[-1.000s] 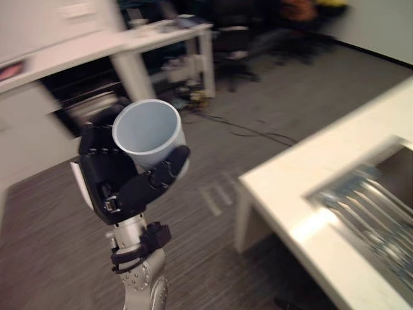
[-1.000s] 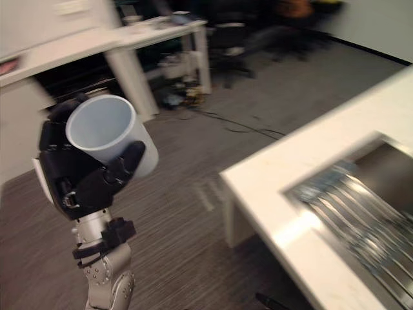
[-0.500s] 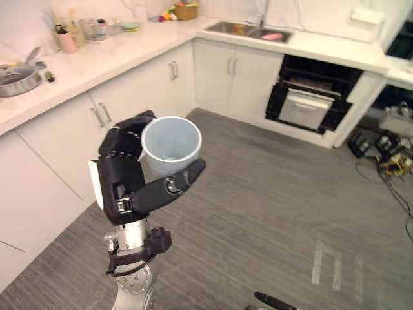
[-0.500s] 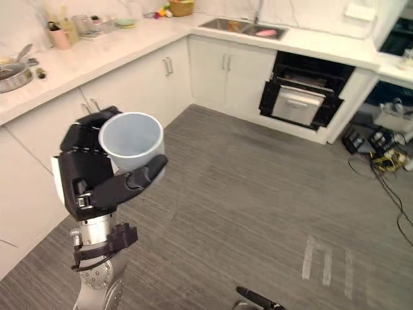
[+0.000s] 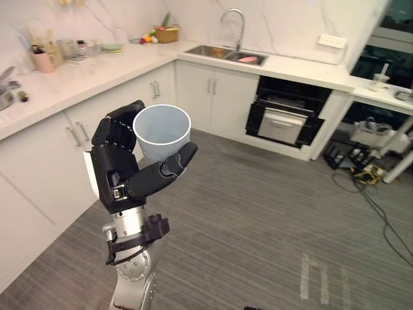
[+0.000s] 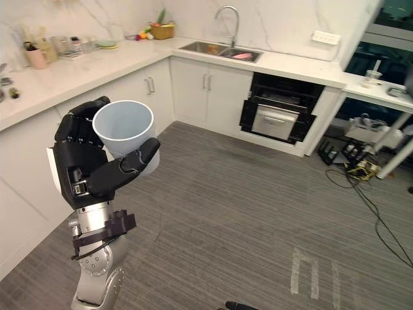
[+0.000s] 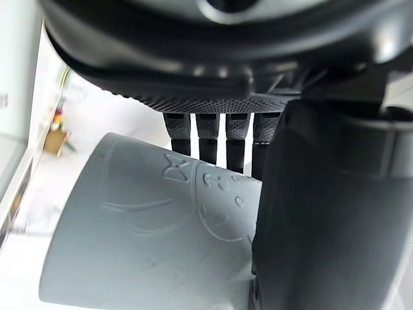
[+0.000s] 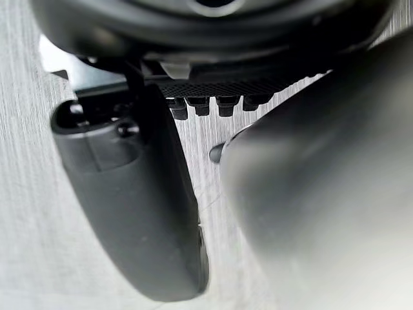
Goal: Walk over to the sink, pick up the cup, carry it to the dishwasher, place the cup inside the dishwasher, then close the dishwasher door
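Cup (image 5: 161, 132), smooth pale plastic, round-mouthed, gripped by left robot hand (image 5: 117, 173).

Stereo above left hand (image 5: 117, 175); wrists close

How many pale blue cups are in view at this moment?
1. The pale blue cup sits upright in the left hand, which is curled round it. Small items on the far counter are too small to tell.
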Motion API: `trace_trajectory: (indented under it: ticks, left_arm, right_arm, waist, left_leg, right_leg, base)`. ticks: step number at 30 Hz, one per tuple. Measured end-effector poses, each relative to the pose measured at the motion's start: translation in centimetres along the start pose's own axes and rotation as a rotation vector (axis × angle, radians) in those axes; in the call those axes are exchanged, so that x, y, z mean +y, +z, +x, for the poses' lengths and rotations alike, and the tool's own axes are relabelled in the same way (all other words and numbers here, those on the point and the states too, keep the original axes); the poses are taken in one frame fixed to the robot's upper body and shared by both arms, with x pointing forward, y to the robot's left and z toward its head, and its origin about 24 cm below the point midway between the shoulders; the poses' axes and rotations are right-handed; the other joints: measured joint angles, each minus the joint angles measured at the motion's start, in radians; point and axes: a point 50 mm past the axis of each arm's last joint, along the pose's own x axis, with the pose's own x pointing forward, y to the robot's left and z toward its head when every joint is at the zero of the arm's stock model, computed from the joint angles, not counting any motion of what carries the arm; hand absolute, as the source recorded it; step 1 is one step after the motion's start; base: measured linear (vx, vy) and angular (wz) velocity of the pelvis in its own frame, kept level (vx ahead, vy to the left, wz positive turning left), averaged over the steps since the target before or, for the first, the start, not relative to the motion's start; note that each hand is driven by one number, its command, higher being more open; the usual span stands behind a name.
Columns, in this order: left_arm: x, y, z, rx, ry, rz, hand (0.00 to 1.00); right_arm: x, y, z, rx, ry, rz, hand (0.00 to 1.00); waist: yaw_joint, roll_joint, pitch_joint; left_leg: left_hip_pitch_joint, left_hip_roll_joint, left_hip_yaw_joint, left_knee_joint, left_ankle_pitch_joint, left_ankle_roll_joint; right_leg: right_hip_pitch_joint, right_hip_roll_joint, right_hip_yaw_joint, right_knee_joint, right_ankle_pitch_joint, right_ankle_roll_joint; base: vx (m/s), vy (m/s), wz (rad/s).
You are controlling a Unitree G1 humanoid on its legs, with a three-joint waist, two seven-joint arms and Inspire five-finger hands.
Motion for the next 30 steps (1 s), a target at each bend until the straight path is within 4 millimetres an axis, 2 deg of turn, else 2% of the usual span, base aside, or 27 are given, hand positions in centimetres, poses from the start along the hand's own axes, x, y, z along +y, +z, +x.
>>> trace_trajectory:
  ticks: [1,2,3,4,5,6,7,8,9,11,12,14,15,16,17,18,19,20,22,23,24,25,26,27,28,29,30]
  left_arm:
    - [0.0,-0.1,0.0,0.004,0.003,-0.005,0.00]
    - [0.2,-0.2,-0.1,0.010,0.011,-0.007,0.00]
    - [0.8,-0.2,-0.2,0.011,0.050,-0.003,0.00]
    - [1.5,-0.1,-0.4,0.013,0.075,0.011,0.00]
    - [2.5,-0.2,-0.5,0.018,0.102,0.039,0.00]
    - [2.9,-0.6,-0.6,0.035,0.108,0.044,0.00]
    - [3.7,-1.2,-1.4,0.094,0.136,0.050,0.00]
    - [4.0,-1.5,-2.0,0.125,0.149,0.058,0.00]
    - [4.5,-1.8,-2.7,0.163,0.165,0.065,0.00]
    - [4.5,-1.8,-2.7,0.165,0.162,0.063,0.00]
    - [4.7,-1.8,-2.8,0.168,0.164,0.069,0.00]
    - [4.7,-1.4,-2.9,0.158,0.182,0.062,0.00]
    - [4.6,-1.2,-3.1,0.156,0.189,0.055,0.00]
    - [4.7,-1.2,-3.3,0.162,0.190,0.051,0.00]
    - [4.7,-1.3,-3.4,0.166,0.189,0.050,0.00]
    - [4.7,-1.3,-3.4,0.167,0.187,0.042,0.00]
    - [4.6,-1.3,-3.4,0.168,0.183,0.040,0.00]
    - [4.5,-1.5,-3.2,0.173,0.164,0.039,0.00]
    - [4.0,-2.2,-3.0,0.205,0.125,0.014,0.00]
    - [3.6,-2.3,-2.8,0.215,0.093,0.004,0.00]
    - [3.2,-2.3,-2.4,0.211,0.057,0.004,0.00]
    - [2.9,-2.2,-2.1,0.205,0.026,0.003,0.00]
    - [2.4,-2.1,-2.0,0.210,-0.014,0.005,0.00]
    - [1.6,-2.3,-2.1,0.219,-0.048,0.005,0.00]
    - [1.4,-2.2,-2.0,0.209,-0.061,0.015,0.00]
    - [1.2,-2.0,-1.7,0.191,-0.063,0.024,0.00]
    - [0.8,-2.1,-1.4,0.186,-0.057,0.010,0.00]
  right_arm:
    - [0.0,0.0,0.0,-0.003,0.018,0.000,1.00]
    - [-0.5,-0.1,-0.2,-0.010,0.035,-0.007,1.00]
    - [-1.0,0.3,-0.5,-0.024,0.057,-0.025,1.00]
    - [-1.1,0.4,-0.5,-0.028,0.075,-0.024,1.00]
    - [-1.0,0.0,-0.5,-0.022,0.101,-0.036,1.00]
    - [-1.4,-0.1,-0.6,-0.023,0.105,-0.039,1.00]
    - [-2.1,-0.4,-0.7,-0.009,0.100,-0.020,1.00]
    - [-2.0,-0.3,-0.7,-0.020,0.104,-0.010,1.00]
    - [-1.9,0.0,-0.7,-0.030,0.109,-0.017,1.00]
    - [-2.0,0.5,-0.6,-0.032,0.103,-0.019,1.00]
    - [-2.1,0.5,-0.6,-0.025,0.093,-0.026,1.00]
    - [-2.8,0.4,-0.6,-0.019,0.076,-0.009,1.00]
    - [-3.3,0.2,-0.7,-0.007,0.063,-0.011,1.00]
    - [-3.5,-0.3,-0.6,0.007,0.049,-0.018,1.00]
    - [-3.5,-0.4,-0.6,0.009,0.045,-0.024,1.00]
    - [-3.5,-0.3,-0.5,0.009,0.041,-0.033,1.00]
    - [-3.6,-0.4,-0.6,0.011,0.033,-0.032,1.00]
    - [-3.9,-0.8,-0.6,0.017,0.009,-0.007,1.00]
    - [-3.9,-1.3,-0.5,0.013,-0.005,0.040,1.00]
    - [-3.7,-1.5,-0.5,0.013,-0.005,0.056,1.00]
    - [-3.3,-1.6,-0.3,0.011,0.005,0.067,1.00]
    - [-3.0,-1.5,-0.3,-0.002,0.014,0.066,1.00]
    - [-3.1,-1.8,-0.3,-0.001,0.013,0.067,1.00]
    - [-3.5,-2.6,-0.4,0.007,0.008,0.077,1.00]
    - [-3.3,-2.5,-0.4,-0.005,0.015,0.083,1.00]
    - [-2.6,-1.8,-0.3,-0.036,0.042,0.079,1.00]
    - [-2.0,-1.7,-0.3,-0.052,0.059,0.084,1.00]
  waist:
    - [-0.004,0.004,0.003]
    - [-0.004,0.025,0.011]
    - [0.000,0.049,0.018]
    - [0.004,0.061,0.018]
    - [0.002,0.057,0.023]
    - [-0.001,0.056,0.041]
    - [-0.005,0.056,0.057]
    - [-0.004,0.053,0.064]
    - [0.000,0.056,0.072]
    - [0.009,0.052,0.114]
    - [0.022,0.054,0.114]
    - [0.036,0.075,0.110]
    - [0.042,0.082,0.109]
    - [0.048,0.084,0.107]
    - [0.052,0.081,0.102]
    - [0.059,0.078,0.084]
    - [0.061,0.077,0.074]
    - [0.060,0.063,0.063]
    - [0.053,0.045,0.059]
    - [0.055,0.033,0.051]
    - [0.057,0.014,0.050]
    - [0.056,-0.009,0.049]
    - [0.051,-0.036,0.038]
    - [0.040,-0.013,0.017]
    - [0.035,-0.013,0.017]
    - [0.028,-0.012,0.018]
    - [0.018,-0.006,0.021]
  left_leg:
    - [-0.005,0.012,0.003,0.031,-0.024,-0.006]
    - [-0.020,0.038,0.013,0.091,-0.073,-0.019]
    - [-0.025,0.083,0.041,0.147,-0.117,-0.035]
    - [-0.024,0.105,0.055,0.176,-0.129,-0.046]
    - [-0.081,0.126,0.059,0.347,-0.145,-0.068]
    - [-0.166,0.149,0.049,0.542,-0.136,-0.060]
    - [-0.250,0.171,0.033,0.738,-0.068,-0.047]
    - [-0.281,0.177,0.032,0.791,-0.069,-0.041]
    - [-0.335,0.171,0.042,0.808,-0.084,-0.050]
    - [-0.371,0.139,0.050,0.660,-0.091,-0.057]
    - [-0.387,0.109,0.046,0.471,-0.068,-0.075]
    - [-0.382,0.073,-0.053,0.094,0.080,-0.120]
    - [-0.373,0.066,-0.095,0.031,0.132,-0.144]
    - [-0.368,0.060,-0.114,0.042,0.192,-0.135]
    - [-0.367,0.053,-0.113,0.063,0.224,-0.117]
    - [-0.383,0.039,-0.108,0.113,0.262,-0.080]
    - [-0.391,0.029,-0.100,0.139,0.273,-0.063]
    - [-0.391,-0.001,-0.079,0.185,0.254,-0.034]
    - [-0.380,-0.026,-0.058,0.255,0.221,-0.001]
    - [-0.338,-0.029,-0.047,0.253,0.174,0.005]
    - [-0.294,-0.041,-0.039,0.232,0.142,0.007]
    - [-0.243,-0.063,-0.033,0.200,0.105,0.006]
    - [-0.178,-0.086,-0.047,0.142,0.080,0.027]
    - [-0.117,-0.083,-0.073,0.071,0.083,0.035]
    - [-0.088,-0.082,-0.085,0.042,0.084,0.037]
    - [-0.035,-0.077,-0.106,0.002,0.093,0.027]
    - [0.006,-0.069,-0.141,-0.023,0.092,0.028]
  right_leg:
    - [0.007,0.010,0.003,0.004,-0.007,-0.002]
    - [0.012,0.035,0.007,0.014,-0.028,-0.011]
    - [-0.006,0.068,0.017,0.100,-0.078,-0.026]
    - [-0.027,0.086,0.021,0.186,-0.125,-0.025]
    - [-0.052,0.107,0.057,0.359,-0.260,-0.025]
    - [-0.061,0.103,0.068,0.426,-0.340,-0.065]
    - [-0.049,0.088,0.044,0.455,-0.377,-0.079]
    - [-0.040,0.079,0.040,0.455,-0.386,-0.082]
    - [-0.019,0.063,0.033,0.452,-0.393,-0.091]
    - [0.026,0.033,0.021,0.429,-0.403,-0.091]
    - [0.045,0.016,0.020,0.406,-0.408,-0.084]
    - [0.102,0.016,0.027,0.362,-0.425,-0.064]
    - [0.126,0.018,0.036,0.359,-0.440,-0.035]
    - [0.167,0.011,0.052,0.363,-0.472,-0.017]
    - [0.178,0.002,0.062,0.365,-0.486,-0.010]
    - [0.181,-0.019,0.082,0.374,-0.513,0.006]
    - [0.183,-0.031,0.089,0.376,-0.525,0.020]
    - [0.199,-0.073,0.094,0.400,-0.539,0.042]
    - [0.198,-0.110,0.086,0.488,-0.511,0.104]
    - [0.180,-0.127,0.065,0.582,-0.464,0.142]
    - [0.150,-0.151,0.035,0.690,-0.422,0.145]
    - [0.110,-0.188,0.003,0.811,-0.358,0.132]
    - [0.062,-0.222,-0.009,0.934,-0.216,0.110]
    - [0.006,-0.209,0.027,1.026,-0.077,0.118]
    - [-0.024,-0.196,0.040,1.074,-0.130,0.115]
    - [-0.096,-0.173,0.032,1.128,-0.268,0.093]
    - [-0.161,-0.150,-0.004,1.107,-0.353,0.068]
  base:
    - [0.01,-0.008,-0.16]
    - [0.00,-0.038,-0.40]
    - [0.03,-0.074,-0.54]
    - [0.08,-0.122,-0.51]
    - [0.09,-0.136,-0.10]
    - [0.02,-0.122,0.33]
    - [-0.03,-0.075,0.47]
    - [0.06,-0.083,0.46]
    - [0.14,-0.069,0.40]
    - [0.20,-0.052,0.32]
    - [0.19,-0.019,0.10]
    - [0.27,0.022,-0.07]
    - [0.41,0.083,-0.29]
    - [0.40,0.111,-0.33]
    - [0.48,0.156,-0.42]
    - [0.41,0.152,-0.37]
    - [0.54,0.187,-0.34]
    - [0.57,0.172,-0.02]
    - [0.57,0.163,0.04]
    - [0.50,0.162,-0.12]
    - [0.48,0.152,-0.13]
    - [0.47,0.150,0.03]
    - [0.47,0.110,0.24]
    - [0.48,0.086,0.34]
    - [0.57,0.022,0.40]
    - [0.56,-0.027,0.33]
    - [0.55,-0.038,0.32]
